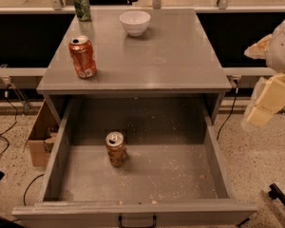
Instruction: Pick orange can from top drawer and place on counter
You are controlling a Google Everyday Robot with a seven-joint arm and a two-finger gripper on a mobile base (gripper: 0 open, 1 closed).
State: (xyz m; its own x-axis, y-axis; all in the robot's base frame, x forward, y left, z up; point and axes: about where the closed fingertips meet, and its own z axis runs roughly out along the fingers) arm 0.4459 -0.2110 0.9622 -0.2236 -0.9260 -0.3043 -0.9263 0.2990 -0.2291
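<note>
So the robot's pale cream blocky gripper (268,103) hangs in the air at the far right edge of the view, about mid-height, angled down and a bit to the left. Right above it there's the rounded white wrist housing (284,44), partly cut off by the frame edge.

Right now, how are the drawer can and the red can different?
The orange can sits in the top drawer; the red-orange can sits on the counter. The orange can is dull brownish; the red-orange can is brighter, white-labelled. Both stand upright. The gripper hangs right of the counter.
</note>
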